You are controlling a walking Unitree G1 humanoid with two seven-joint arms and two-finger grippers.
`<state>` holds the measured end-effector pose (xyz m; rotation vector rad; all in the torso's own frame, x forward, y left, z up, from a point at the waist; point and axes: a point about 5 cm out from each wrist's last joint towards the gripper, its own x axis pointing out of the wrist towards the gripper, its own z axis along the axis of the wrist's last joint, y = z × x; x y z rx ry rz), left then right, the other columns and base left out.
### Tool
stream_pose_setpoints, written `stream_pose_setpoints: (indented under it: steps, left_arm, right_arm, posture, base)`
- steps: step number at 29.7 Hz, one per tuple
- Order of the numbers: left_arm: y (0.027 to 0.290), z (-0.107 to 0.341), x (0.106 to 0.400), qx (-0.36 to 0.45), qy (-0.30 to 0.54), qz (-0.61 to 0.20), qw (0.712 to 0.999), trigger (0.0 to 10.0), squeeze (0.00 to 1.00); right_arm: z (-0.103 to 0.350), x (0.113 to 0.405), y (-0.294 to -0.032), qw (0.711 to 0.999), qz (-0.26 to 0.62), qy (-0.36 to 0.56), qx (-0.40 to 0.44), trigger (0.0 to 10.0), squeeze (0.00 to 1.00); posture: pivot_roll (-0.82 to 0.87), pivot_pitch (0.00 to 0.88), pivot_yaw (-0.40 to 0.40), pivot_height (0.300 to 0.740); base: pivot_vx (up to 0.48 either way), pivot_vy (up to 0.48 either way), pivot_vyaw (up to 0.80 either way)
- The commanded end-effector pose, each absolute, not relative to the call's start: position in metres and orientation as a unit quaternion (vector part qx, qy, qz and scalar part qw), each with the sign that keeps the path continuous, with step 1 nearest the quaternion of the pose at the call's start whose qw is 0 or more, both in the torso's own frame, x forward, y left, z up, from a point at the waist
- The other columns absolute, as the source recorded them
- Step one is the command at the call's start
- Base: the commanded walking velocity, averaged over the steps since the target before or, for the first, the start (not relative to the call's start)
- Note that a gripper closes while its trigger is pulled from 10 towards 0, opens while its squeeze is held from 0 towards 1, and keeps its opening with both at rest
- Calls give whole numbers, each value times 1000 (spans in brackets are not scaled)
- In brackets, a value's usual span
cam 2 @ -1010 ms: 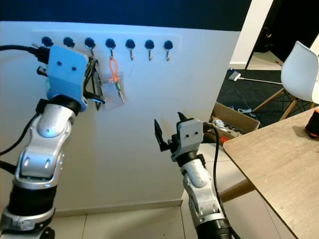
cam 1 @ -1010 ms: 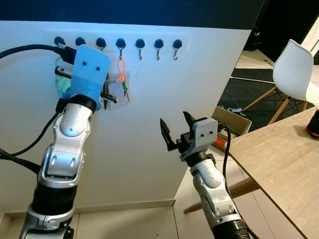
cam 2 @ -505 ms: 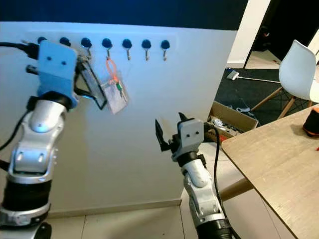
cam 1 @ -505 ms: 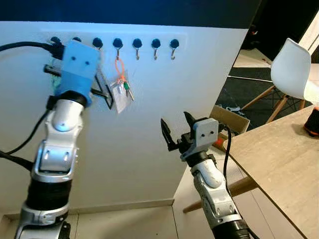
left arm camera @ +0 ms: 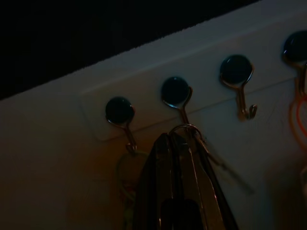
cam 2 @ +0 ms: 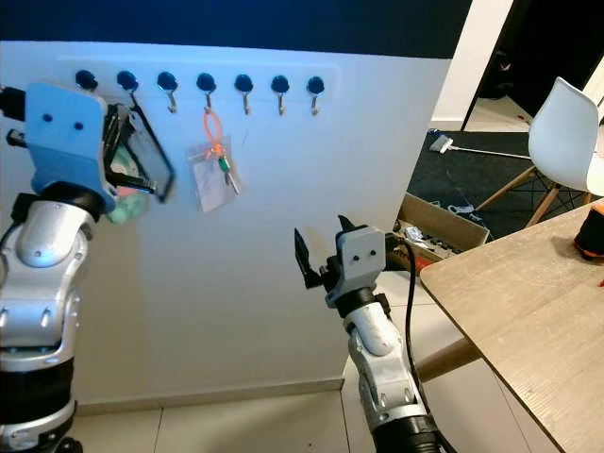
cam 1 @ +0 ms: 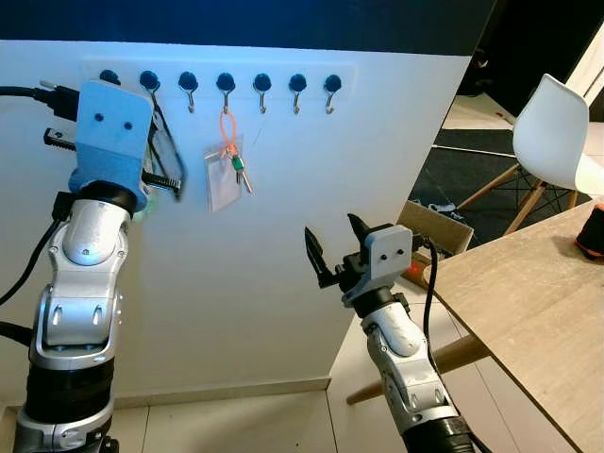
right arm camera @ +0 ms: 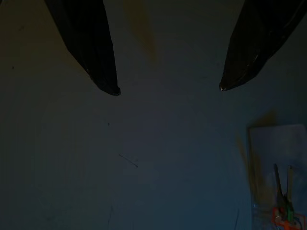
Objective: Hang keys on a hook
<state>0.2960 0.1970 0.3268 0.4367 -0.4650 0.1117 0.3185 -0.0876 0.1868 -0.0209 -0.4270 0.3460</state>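
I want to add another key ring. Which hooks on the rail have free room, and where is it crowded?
The three hooks right of the orange-looped keys look bare, with plain wall below. The hook between those keys and the left gripper also looks bare, but that end is crowded: the gripper holds a key ring there.

Head stereo pair sits above both arms & looks fwd/down at the white wall [cam 1: 264, 236]; I get the hook rail [cam 1: 222, 80] up top, wooden table [cam 1: 528, 311] at robot's right. Both eyes share nearly the whole scene, right eye just offset sideways. Left wrist cam is v. close to the rail, looking along its fingers [left arm camera: 180, 187] at three hooks [left arm camera: 175, 93]; dark. Right wrist cam faces the bare wall from farther back, fingertips [right arm camera: 103, 72] framing it; shares the hanging keys [right arm camera: 283, 201] w/ head views.
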Motion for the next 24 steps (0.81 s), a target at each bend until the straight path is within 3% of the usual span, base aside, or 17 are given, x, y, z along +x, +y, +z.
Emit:
stream_pose_setpoints:
  steps: [1, 5, 7, 10, 17, 24]
  left_arm:
    - [201, 324, 298, 226, -215, 66, 948, 10000, 0]
    - [193, 329, 303, 188, -223, 47, 956, 10000, 0]
    - [179, 339, 295, 128, -258, -37, 957, 10000, 0]
    - [171, 343, 286, 105, -274, -92, 952, 10000, 0]
    - [183, 329, 292, 196, -235, -28, 952, 10000, 0]
    - [186, 323, 297, 207, -218, 12, 954, 10000, 0]
  right_arm:
    - [184, 319, -86, 963, 175, -205, -11, 10000, 0]
    - [183, 318, -87, 963, 173, -204, -12, 10000, 0]
    - [183, 318, -88, 964, 171, -204, -13, 10000, 0]
    - [182, 317, -90, 965, 167, -203, -14, 10000, 0]
    - [179, 317, -91, 966, 164, -198, -13, 10000, 0]
    - [180, 319, -87, 965, 169, -198, -11, 10000, 0]
  posture:
    - [209, 131, -49, 740]
    - [200, 129, -46, 740]
    - [187, 130, -38, 740]
    - [187, 130, -38, 740]
    - [195, 138, -36, 740]
    - [202, 141, -41, 740]
  base:
    - [0, 0, 0]
    - [0, 0, 0]
    - [0, 0, 0]
    - [0, 0, 0]
    - [0, 0, 0]
    - [0, 0, 0]
